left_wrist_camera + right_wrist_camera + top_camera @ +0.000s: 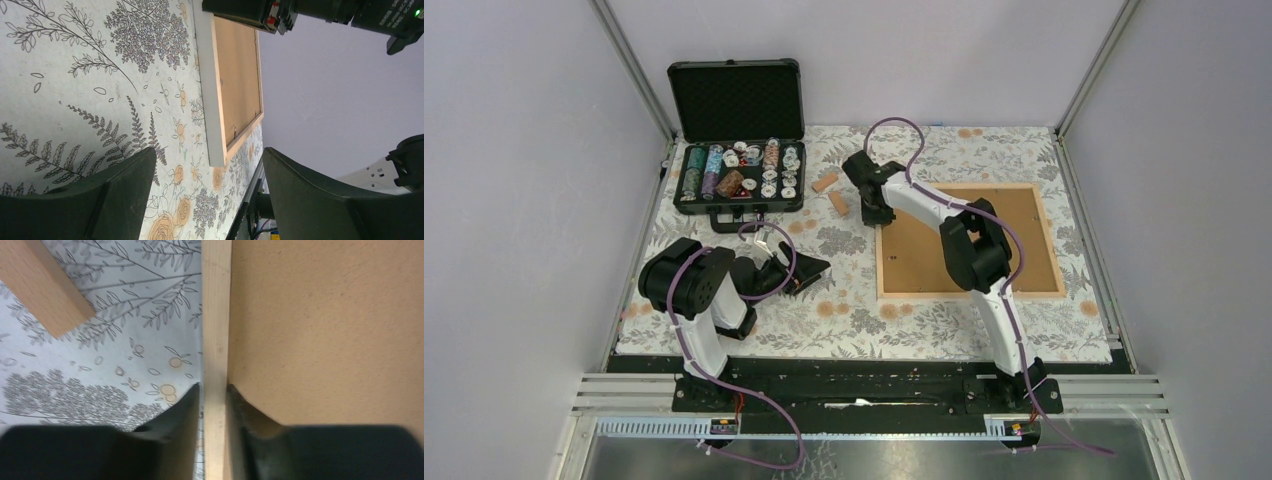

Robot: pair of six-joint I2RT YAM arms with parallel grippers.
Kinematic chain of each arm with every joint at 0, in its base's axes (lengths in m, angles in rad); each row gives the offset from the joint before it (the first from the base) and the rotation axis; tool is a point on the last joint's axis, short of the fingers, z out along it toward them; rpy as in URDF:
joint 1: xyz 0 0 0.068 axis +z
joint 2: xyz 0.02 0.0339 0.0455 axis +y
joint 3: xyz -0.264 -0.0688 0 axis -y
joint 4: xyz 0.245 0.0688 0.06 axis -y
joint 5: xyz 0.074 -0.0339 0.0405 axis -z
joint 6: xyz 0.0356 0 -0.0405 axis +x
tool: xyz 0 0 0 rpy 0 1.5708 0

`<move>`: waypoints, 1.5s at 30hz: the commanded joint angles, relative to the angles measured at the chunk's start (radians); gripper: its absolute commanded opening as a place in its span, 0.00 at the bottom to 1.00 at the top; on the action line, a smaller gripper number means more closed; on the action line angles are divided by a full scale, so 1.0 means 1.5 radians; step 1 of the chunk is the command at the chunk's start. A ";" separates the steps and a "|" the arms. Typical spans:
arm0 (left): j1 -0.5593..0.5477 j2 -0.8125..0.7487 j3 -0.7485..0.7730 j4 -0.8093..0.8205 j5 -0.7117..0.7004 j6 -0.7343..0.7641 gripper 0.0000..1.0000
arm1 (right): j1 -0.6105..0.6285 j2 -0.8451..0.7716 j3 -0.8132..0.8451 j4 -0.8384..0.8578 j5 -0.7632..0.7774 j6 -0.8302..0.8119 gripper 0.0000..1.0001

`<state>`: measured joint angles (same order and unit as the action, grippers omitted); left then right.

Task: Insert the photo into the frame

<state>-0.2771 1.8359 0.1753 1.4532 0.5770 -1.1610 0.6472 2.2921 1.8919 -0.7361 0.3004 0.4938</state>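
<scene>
Nearest the lens, the black right pincer (pixel 212 390) stands narrow astride one strip of the pale wooden rectangular frame (pixel 216 315), which lies flat on the floral bench (pixel 854 320) around a brown board (pixel 325 315); grip unconfirmed. The left pincer (pixel 209 152) gapes wide and empty, and we see no photo. We advise squaring the hold on that strip before any lift.

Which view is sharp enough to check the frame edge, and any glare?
Right wrist: frame sharp and evenly lit, right fingers dark and featureless. Left wrist: frame clear, left fingers soft-edged. Top external: even light, no glare, right arm covers part of the frame.
</scene>
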 commanded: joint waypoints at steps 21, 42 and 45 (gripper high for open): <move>0.003 0.005 0.006 0.096 0.010 0.000 0.82 | 0.018 -0.172 -0.243 0.080 -0.174 -0.212 0.94; 0.003 0.002 0.004 0.097 0.007 0.001 0.82 | 0.062 -0.172 -0.298 0.033 -0.143 -0.132 0.55; 0.003 0.003 0.005 0.096 0.008 0.000 0.82 | 0.062 -0.180 -0.301 0.026 -0.128 -0.127 0.58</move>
<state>-0.2771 1.8370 0.1768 1.4536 0.5770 -1.1614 0.7094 2.0399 1.4796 -0.5953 0.1303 0.2409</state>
